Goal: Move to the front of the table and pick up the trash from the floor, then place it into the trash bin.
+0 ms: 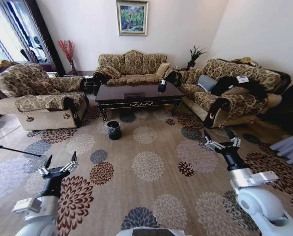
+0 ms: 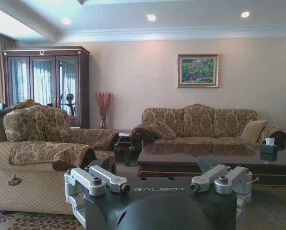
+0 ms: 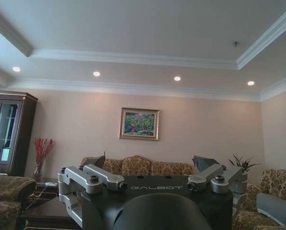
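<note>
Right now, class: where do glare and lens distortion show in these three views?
Head view: daylight blows out the window at upper left, the table top shines, and walls bow as under a wide lens. Left wrist view: ceiling lights glare, and the table reflects the sofa. Right wrist view: four ceiling spots burn white.

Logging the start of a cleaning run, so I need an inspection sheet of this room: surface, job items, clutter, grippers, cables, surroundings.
Surface: patterned carpet with round flower medallions, largely open in front of the robot.
Job's things: black lined trash bin on the carpet by the coffee table's front left leg; no trash can be made out on the floor.
Clutter: dark tissue box on the table.
Grippers: left gripper and right gripper open, empty, raised above the carpet.
Cables: a thin black line, possibly a cable, over the carpet at the left.
Surroundings: three sofas around the table, painting, cabinet, red branches in a vase.
</note>
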Controlling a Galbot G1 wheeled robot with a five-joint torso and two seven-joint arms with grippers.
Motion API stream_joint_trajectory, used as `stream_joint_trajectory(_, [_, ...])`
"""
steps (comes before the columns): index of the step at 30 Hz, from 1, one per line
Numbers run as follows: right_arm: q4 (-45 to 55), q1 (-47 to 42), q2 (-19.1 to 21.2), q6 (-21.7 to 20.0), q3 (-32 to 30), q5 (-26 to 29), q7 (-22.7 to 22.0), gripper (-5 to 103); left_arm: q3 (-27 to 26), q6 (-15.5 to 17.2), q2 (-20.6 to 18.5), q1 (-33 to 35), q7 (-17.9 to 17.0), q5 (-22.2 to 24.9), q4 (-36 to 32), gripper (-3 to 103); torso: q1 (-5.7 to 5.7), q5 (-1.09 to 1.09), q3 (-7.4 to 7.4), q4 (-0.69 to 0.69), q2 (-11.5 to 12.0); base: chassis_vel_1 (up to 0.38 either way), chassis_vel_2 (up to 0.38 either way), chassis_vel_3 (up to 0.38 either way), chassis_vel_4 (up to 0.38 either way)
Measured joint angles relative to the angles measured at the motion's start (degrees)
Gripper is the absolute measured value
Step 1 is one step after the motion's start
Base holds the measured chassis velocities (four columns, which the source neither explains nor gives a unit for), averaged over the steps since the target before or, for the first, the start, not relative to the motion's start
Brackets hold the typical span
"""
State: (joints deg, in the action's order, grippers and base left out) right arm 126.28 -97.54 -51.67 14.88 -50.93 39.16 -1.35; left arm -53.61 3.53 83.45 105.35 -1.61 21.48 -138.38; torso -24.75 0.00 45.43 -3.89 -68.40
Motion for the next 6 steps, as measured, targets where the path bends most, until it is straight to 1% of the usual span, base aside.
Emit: stream_joint_trajectory(6, [0.0, 0.0, 0.0, 0.0, 0.0, 0.0, 0.0, 100, 0.0, 0.0, 0.0, 0.0, 0.0, 0.0, 0.0, 100, 0.01, 0.0, -0.02, 0.0, 0.1, 0.0, 0.0, 0.0, 0.0])
